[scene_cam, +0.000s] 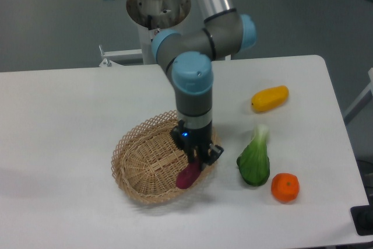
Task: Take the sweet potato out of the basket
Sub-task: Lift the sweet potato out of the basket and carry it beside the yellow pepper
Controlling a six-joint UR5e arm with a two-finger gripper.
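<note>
Overhead-oblique view of a white bench carrying 1 basket, 1 sweet potato, 1 yellow-orange oblong vegetable, 1 green leafy vegetable and 1 round orange. 1 robot arm, grey with light-blue joint caps, reaches down from its base at the far edge of the bench and points its wrist at the right side of the basket. The pincer is pressed onto the upper end of the sweet potato, pinching it between its 2 black fingers; a small blue light shows on the wrist just above. The sweet potato hangs tilted, its upper end in the pincer and its lower end pointing down and to the left, over the inner right wall of the basket near the rim; whether its tip touches the wicker cannot be told. The basket lies near the middle of the bench. The leafy vegetable lies just right of the basket, the orange just beside the leafy vegetable's lower end, and the yellow-orange vegetable well apart toward the far right.
</note>
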